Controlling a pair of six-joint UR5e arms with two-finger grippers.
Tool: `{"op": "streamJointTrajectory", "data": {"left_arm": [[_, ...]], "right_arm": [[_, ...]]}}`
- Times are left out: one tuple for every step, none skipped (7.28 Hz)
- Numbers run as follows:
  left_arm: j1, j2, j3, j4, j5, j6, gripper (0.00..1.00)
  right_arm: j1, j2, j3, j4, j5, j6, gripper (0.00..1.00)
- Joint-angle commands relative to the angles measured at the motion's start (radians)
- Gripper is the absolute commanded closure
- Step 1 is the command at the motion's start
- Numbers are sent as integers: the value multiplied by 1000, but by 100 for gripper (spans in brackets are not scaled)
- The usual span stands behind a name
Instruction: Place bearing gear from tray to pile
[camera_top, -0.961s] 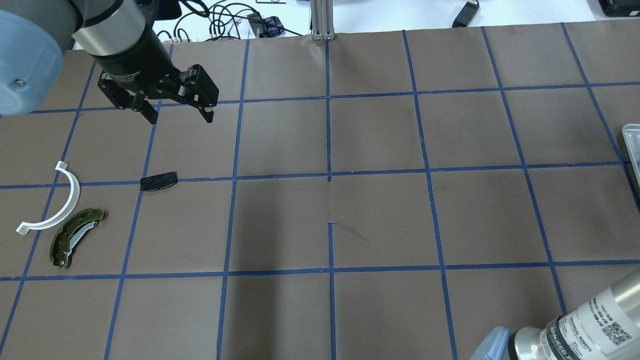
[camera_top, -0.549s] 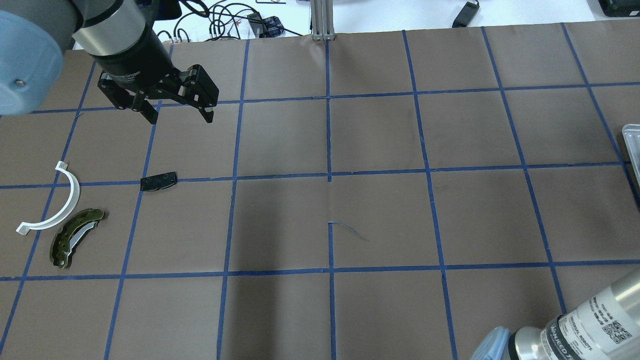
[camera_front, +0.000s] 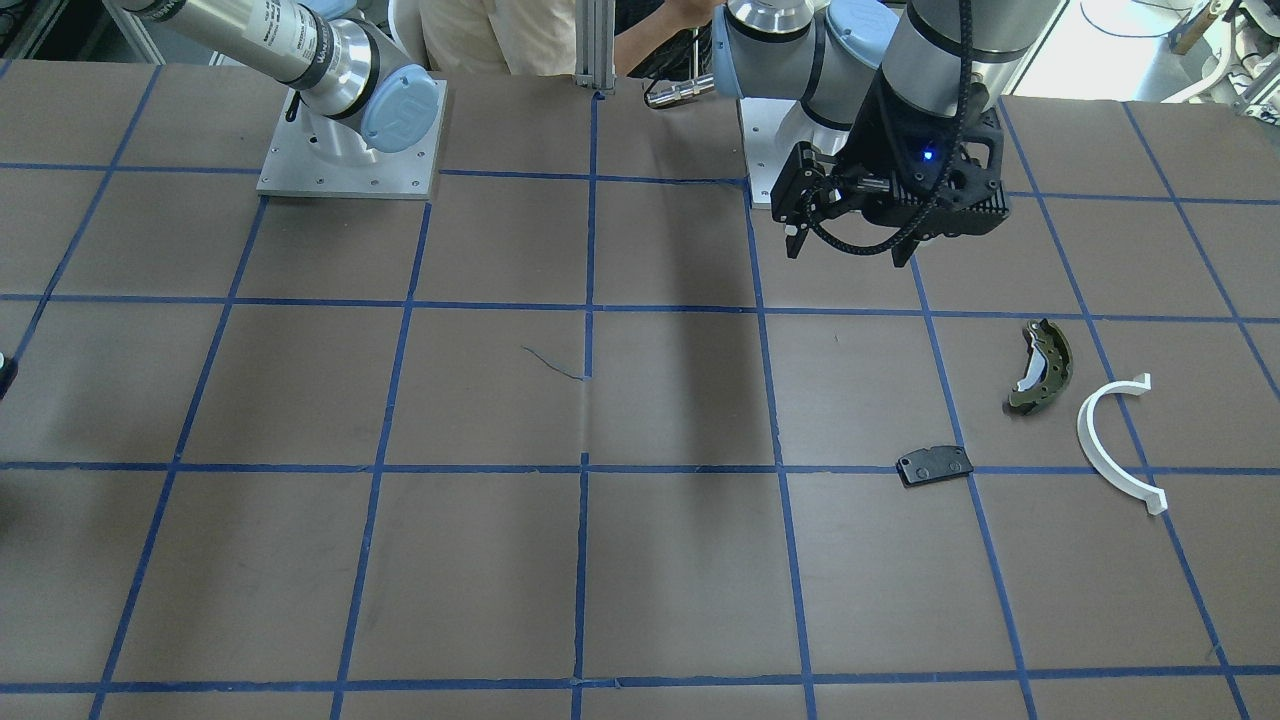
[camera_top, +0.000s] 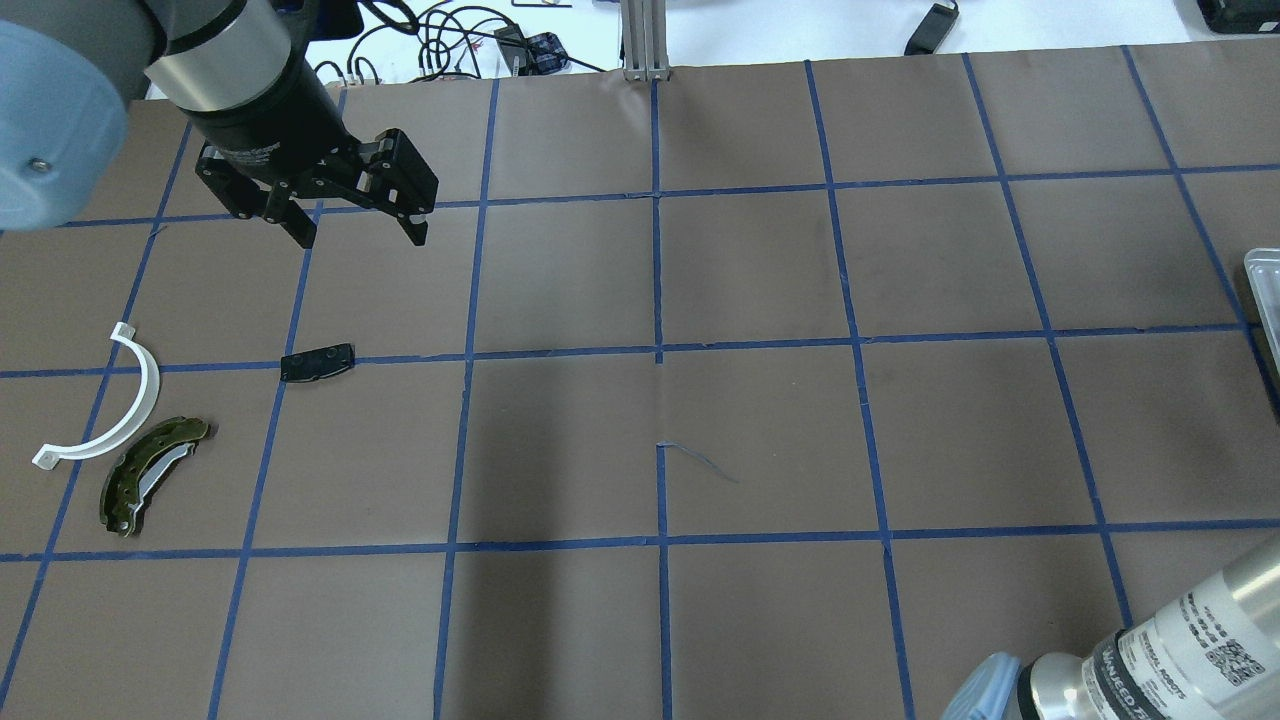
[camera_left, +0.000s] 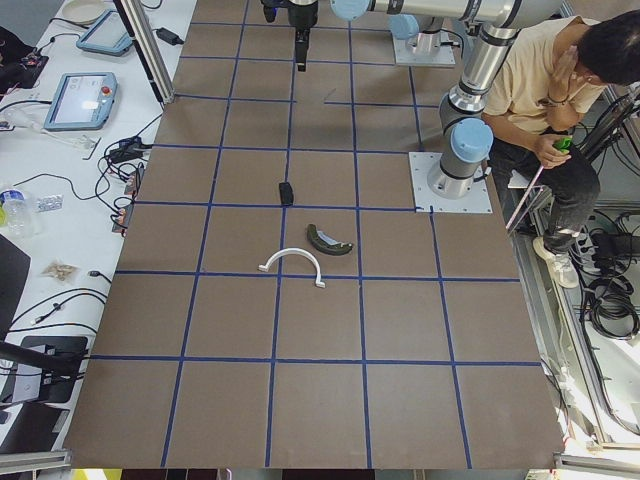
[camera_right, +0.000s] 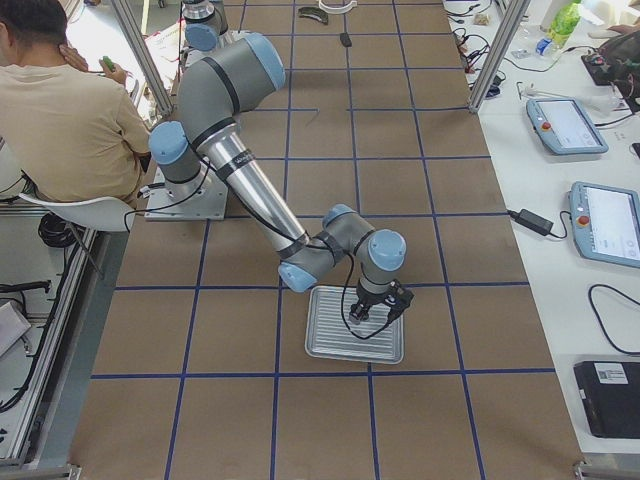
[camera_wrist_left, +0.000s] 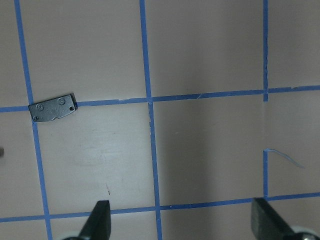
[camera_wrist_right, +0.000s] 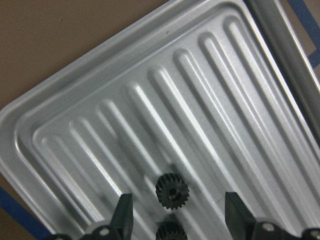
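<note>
Under the right gripper (camera_wrist_right: 178, 220), whose fingers are spread wide and hold nothing, the gear (camera_wrist_right: 172, 191) lies flat on the ribbed metal tray (camera_wrist_right: 225, 75), a second gear (camera_wrist_right: 171, 232) just beside it. Nothing looks lifted yet, so the grasp, the carry and the drop all remain. The gear is small, dark, toothed all round, with a hole through its middle. Far across the table (camera_top: 760, 420) lies the pile (camera_top: 152, 470) of loose parts, the left gripper (camera_top: 362, 238) hanging spread and empty near it
</note>
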Motion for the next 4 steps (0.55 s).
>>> {"op": "streamJointTrajectory", "data": {"left_arm": [[0,1,0,0,-2,0,0],[0,1,0,0,-2,0,0],[0,1,0,-2,-1,0,0],[0,1,0,0,4,0,0]], "right_arm": [[0,19,-10,0,-3,0,30],[-2,19,-10,1,-6,3,30],[-2,17,-10,1,1,2,41],[-2,17,-12,1,3,1,53]]}}
